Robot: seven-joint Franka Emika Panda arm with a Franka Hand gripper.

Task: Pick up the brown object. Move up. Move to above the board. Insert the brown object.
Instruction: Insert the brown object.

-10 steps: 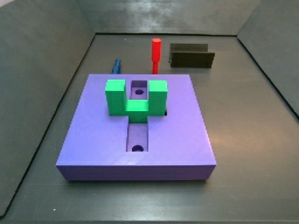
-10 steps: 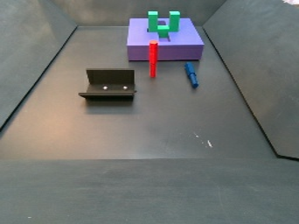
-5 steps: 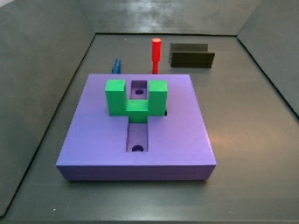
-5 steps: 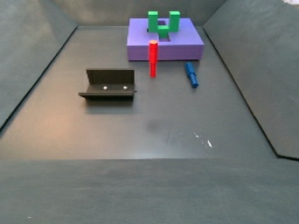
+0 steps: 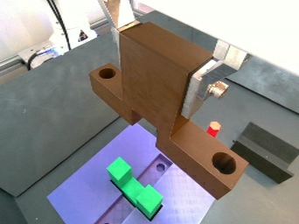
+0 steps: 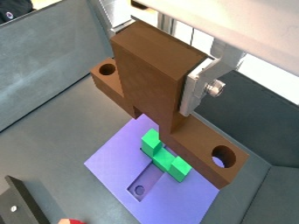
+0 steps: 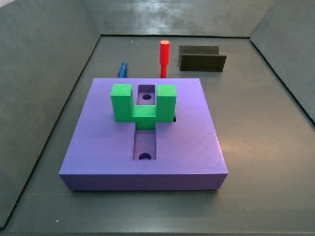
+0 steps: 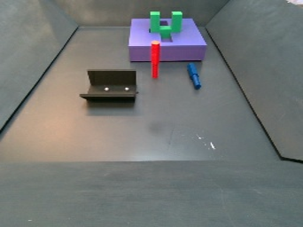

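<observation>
Nothing shifted in side views; gripper fingers pinching brown object post, bar crosswise high above board groove.

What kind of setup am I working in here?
Probably a real insertion-test cell: grey walled floor, a purple-blue board with a green block, and the gripper holding the brown object above the board.

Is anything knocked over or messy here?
One thing lies flat: the blue stick on the floor beside the board, while the red peg stands upright. The gripper holds the brown object above the board. Nothing looks broken.
</observation>
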